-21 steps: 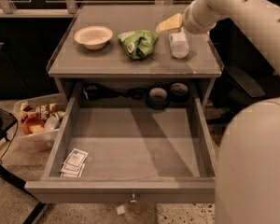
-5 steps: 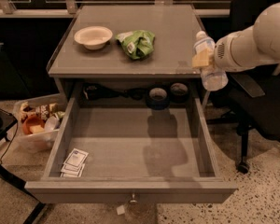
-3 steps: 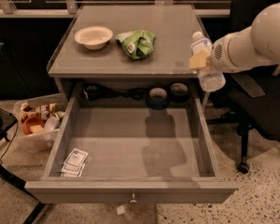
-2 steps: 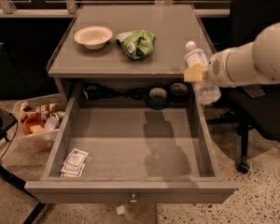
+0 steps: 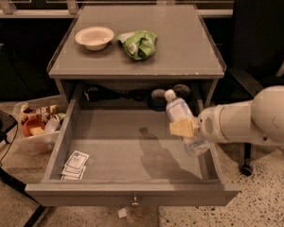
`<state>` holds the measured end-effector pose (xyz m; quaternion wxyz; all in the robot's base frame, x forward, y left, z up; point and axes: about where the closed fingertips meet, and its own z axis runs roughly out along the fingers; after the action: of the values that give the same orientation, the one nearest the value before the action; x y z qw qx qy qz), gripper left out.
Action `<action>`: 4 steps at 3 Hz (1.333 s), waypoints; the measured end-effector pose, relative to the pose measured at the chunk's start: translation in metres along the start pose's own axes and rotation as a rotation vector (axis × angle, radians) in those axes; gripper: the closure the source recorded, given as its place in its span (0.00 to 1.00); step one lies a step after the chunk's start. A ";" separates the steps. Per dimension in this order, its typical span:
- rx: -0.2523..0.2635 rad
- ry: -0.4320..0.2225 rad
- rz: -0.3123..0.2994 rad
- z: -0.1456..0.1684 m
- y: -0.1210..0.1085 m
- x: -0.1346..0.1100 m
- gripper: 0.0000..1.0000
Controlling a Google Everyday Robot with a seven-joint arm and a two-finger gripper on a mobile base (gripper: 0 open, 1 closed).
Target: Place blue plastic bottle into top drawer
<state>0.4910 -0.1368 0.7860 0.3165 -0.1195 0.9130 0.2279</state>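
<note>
The blue plastic bottle, clear with a white cap, is held tilted over the right side of the open top drawer. My gripper is shut on the bottle's middle, its tan fingers wrapping it. The white arm reaches in from the right. The bottle hangs above the drawer's flat grey bottom, near the right wall, and casts a shadow on the drawer's floor. The drawer's knob faces front.
A small white packet lies in the drawer's front left corner. On the grey tabletop sit a cream bowl and a green snack bag. A bin of items stands on the floor left. A black chair is at right.
My gripper carried the bottle from the tabletop's right edge down and left, and it is now over the drawer's right side, lower than before.
</note>
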 end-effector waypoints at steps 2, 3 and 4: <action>0.063 0.167 -0.570 0.063 0.020 0.089 1.00; 0.156 0.144 -0.744 0.072 0.021 0.089 1.00; 0.229 0.098 -0.808 0.061 0.026 0.064 1.00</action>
<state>0.4637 -0.0889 0.7118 0.3478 -0.4427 0.8261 -0.0235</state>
